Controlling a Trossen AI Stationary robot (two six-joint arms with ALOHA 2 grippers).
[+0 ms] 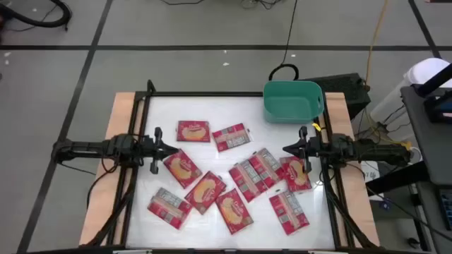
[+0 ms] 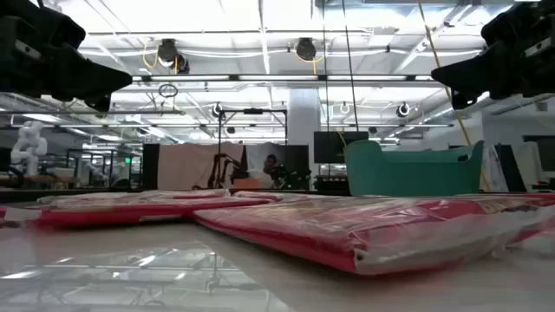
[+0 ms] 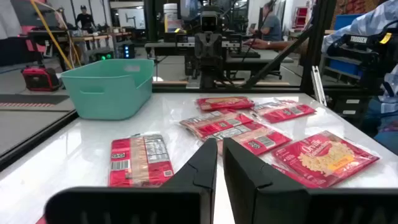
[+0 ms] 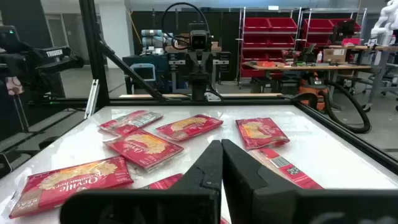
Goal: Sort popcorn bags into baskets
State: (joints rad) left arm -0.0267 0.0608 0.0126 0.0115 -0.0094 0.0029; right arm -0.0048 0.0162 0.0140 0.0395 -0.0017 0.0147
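Several flat red popcorn bags lie scattered on the white tabletop, some overlapping in a cluster near the right arm. Some show a yellow picture, others a grey printed panel. The teal basket stands at the table's far right corner and also shows in the left wrist view and the low view. My left gripper hovers shut at the table's left side, above the bags. My right gripper hovers shut at the right side, over the cluster. Neither touches a bag.
A black frame borders the table, with wooden strips along the left and right edges. A dark box sits beyond the basket. Bare tabletop lies at the far left. People stand in the room beyond.
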